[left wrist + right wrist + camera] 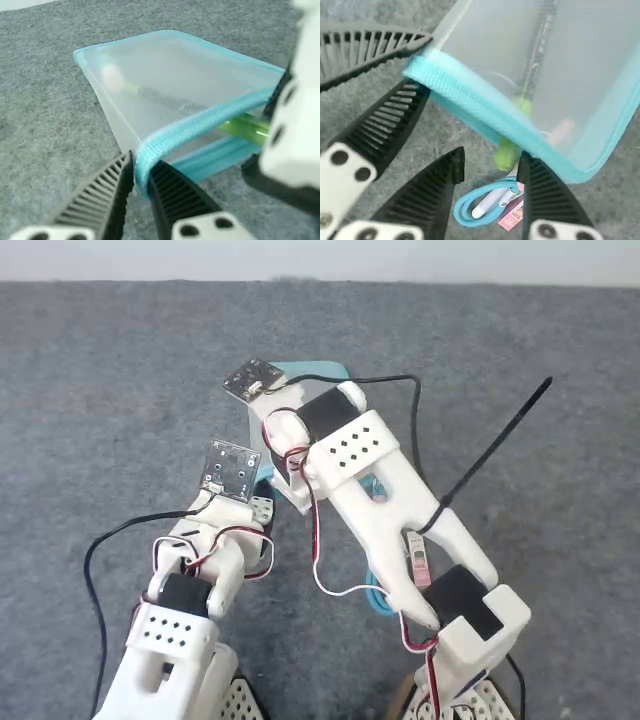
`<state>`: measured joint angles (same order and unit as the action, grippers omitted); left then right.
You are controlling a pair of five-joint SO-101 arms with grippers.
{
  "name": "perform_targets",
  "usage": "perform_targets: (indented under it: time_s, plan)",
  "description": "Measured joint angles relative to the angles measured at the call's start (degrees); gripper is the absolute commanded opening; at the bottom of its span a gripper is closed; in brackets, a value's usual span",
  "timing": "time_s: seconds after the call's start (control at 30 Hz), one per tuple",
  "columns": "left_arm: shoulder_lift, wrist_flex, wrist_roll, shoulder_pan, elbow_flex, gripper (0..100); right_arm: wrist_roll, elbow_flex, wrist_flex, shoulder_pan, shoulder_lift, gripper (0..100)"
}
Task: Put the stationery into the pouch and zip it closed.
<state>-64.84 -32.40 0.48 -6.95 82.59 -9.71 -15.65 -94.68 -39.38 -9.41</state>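
A translucent pouch [165, 80] with teal zipper trim lies on the grey carpet, and a pen shows faintly inside it. My left gripper [140, 172] is shut on the teal zipper edge at the pouch's near corner. That same grip appears in the right wrist view, where the left gripper [420, 62] pinches the corner. A green pen [507, 150] pokes out of the pouch's open mouth. My right gripper [490, 157] is open with the pen's end between its fingertips. In the high view the teal pouch edge [310, 368] peeks from under the right arm.
A teal cord loop [470, 202], a white pen-like piece [487, 205] and a small pink item [512, 217] lie on the carpet by the pouch mouth. The pink item [418, 565] also lies beside the right arm in the high view. Grey carpet [110, 390] stretches all around.
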Motion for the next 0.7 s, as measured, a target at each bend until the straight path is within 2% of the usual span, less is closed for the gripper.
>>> perform_targets:
  time_s: [0.17,0.33,0.57,0.7]
  plan:
    - [0.0,0.0,-0.1,0.2,0.0,1,-0.1,1.1,0.7,3.7,7.4,18.8]
    - [0.0,0.0,0.0,0.2,0.0,1,-0.5,10.4,4.0,10.0,17.2,18.8]
    - [0.0,0.0,0.0,0.2,0.0,1,-1.1,33.7,12.4,15.3,31.5,18.8]
    - [0.0,0.0,0.0,0.2,0.0,1,-1.1,48.3,18.5,17.7,34.2,18.8]
